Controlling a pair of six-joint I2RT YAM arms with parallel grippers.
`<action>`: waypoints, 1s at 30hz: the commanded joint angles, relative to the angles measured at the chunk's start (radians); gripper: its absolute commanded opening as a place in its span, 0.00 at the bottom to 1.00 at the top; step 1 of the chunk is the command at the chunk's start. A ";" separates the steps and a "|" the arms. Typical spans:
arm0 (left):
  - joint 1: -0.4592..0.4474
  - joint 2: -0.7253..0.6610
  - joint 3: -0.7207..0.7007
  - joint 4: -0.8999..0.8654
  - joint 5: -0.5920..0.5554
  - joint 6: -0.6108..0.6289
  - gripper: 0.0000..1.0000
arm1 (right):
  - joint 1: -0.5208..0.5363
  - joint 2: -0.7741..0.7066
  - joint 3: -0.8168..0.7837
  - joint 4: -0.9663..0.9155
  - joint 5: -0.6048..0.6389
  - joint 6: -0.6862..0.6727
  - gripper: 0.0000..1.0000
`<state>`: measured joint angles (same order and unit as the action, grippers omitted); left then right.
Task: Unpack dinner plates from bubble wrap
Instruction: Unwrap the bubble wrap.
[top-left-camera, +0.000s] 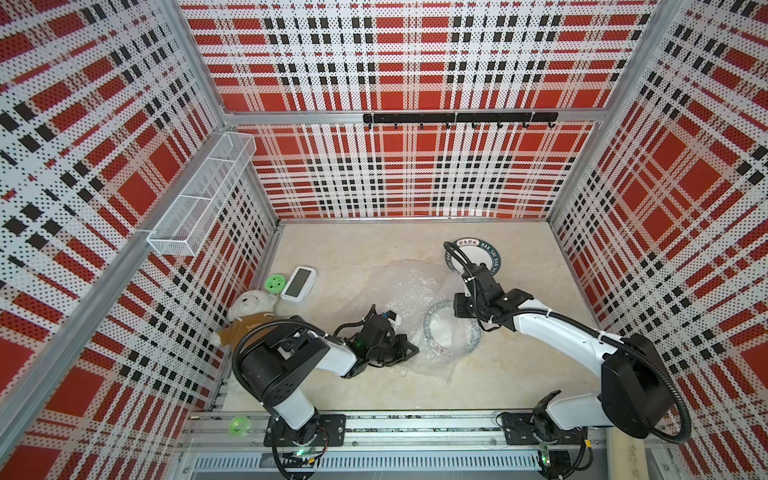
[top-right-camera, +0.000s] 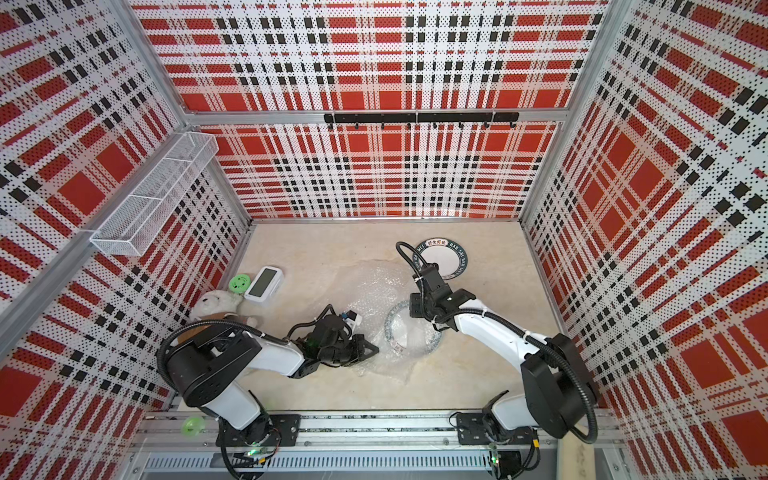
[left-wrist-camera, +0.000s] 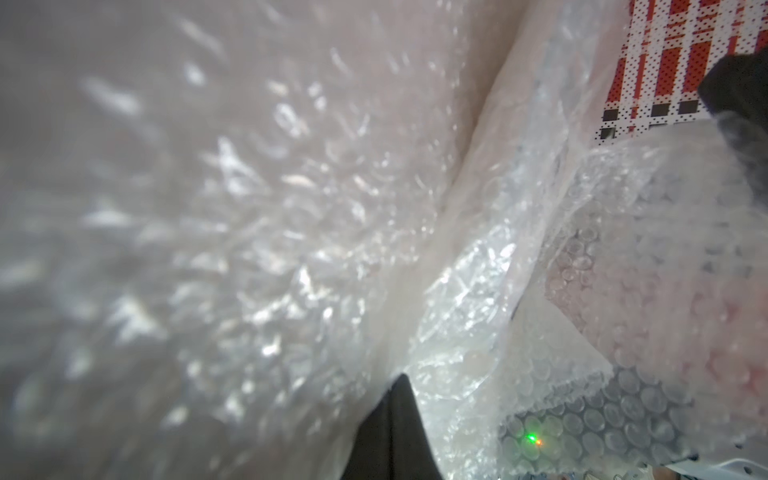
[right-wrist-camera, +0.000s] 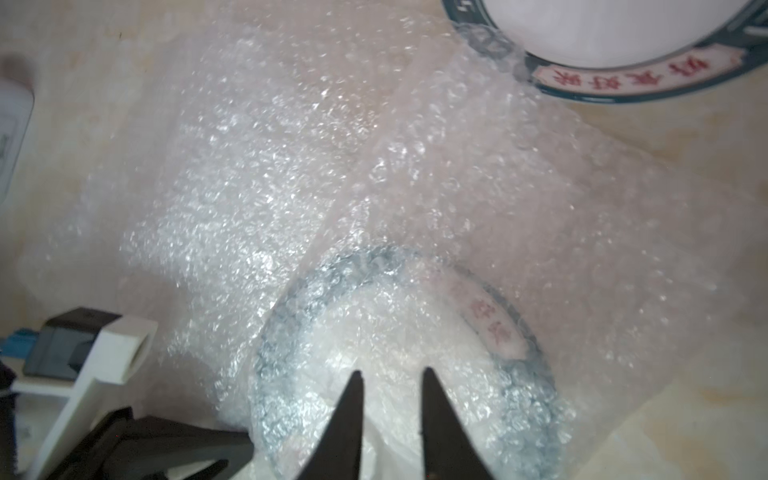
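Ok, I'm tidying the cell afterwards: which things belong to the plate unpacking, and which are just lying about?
Job: bare dinner plate, wrapped dinner plate, bubble wrap.
Lying about: green disc, white digital clock, teddy bear, green ring, wire basket.

In a top view, a bare dinner plate (top-left-camera: 485, 254) lay right of centre above the crumpled bubble wrap (top-left-camera: 409, 286), which covered a second plate (top-left-camera: 451, 334) between the left gripper (top-left-camera: 410, 351) and right gripper (top-left-camera: 458, 309).
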<state>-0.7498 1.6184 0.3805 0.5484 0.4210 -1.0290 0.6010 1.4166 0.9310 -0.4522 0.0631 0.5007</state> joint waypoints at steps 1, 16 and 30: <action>-0.010 -0.047 0.016 -0.184 -0.064 0.051 0.00 | 0.032 0.015 0.066 -0.010 -0.037 -0.105 0.48; -0.040 -0.063 0.040 -0.202 -0.074 0.066 0.00 | 0.164 0.300 0.294 -0.295 0.087 -0.219 0.75; -0.020 -0.089 0.015 -0.204 -0.078 0.063 0.00 | 0.171 0.377 0.275 -0.305 0.167 -0.188 0.58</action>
<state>-0.7773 1.5455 0.4149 0.3733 0.3614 -0.9646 0.7685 1.7718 1.2152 -0.7525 0.2008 0.3073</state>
